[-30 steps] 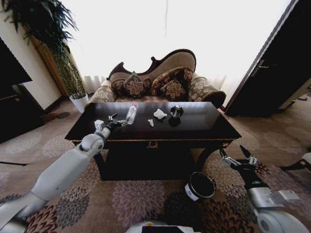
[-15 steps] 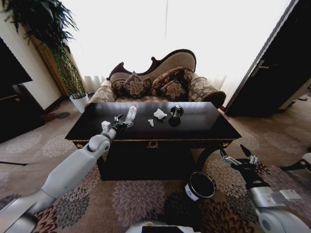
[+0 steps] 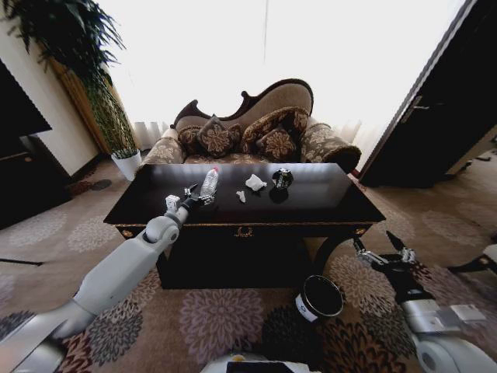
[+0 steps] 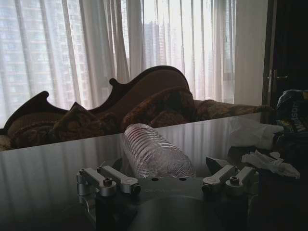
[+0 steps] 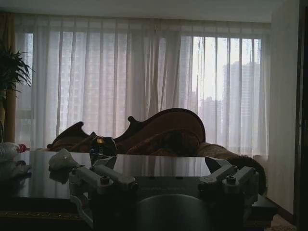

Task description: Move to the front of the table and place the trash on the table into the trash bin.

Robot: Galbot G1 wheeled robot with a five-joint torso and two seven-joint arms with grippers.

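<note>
The dark glossy table point(image 3: 330, 196) stands right in front of me. On it lie a clear plastic bottle point(image 3: 210, 182), a crumpled white paper wad point(image 3: 255, 183), a small white scrap point(image 3: 241, 196) and a dark shiny round object point(image 3: 283, 178). My left gripper point(image 3: 196, 195) reaches over the table's front left part, open, its fingers on either side of the bottle's near end point(image 4: 154, 154). The wad point(image 4: 252, 132) and scrap point(image 4: 269, 163) lie beyond it. The black trash bin point(image 3: 320, 298) sits on the carpet below the table's front right. My right gripper point(image 3: 383, 250) hangs open beside that corner, above the bin.
A carved sofa point(image 3: 248, 124) with cushions stands behind the table. A white plant pot point(image 3: 126, 163) and a tall plant are at the back left, with dark furniture point(image 3: 23, 155) nearer. A dark door point(image 3: 435, 109) is on the right. Patterned carpet surrounds the table.
My left arm has swung to the right over the table, bringing its open gripper up to the bottle. The right gripper has barely moved.
</note>
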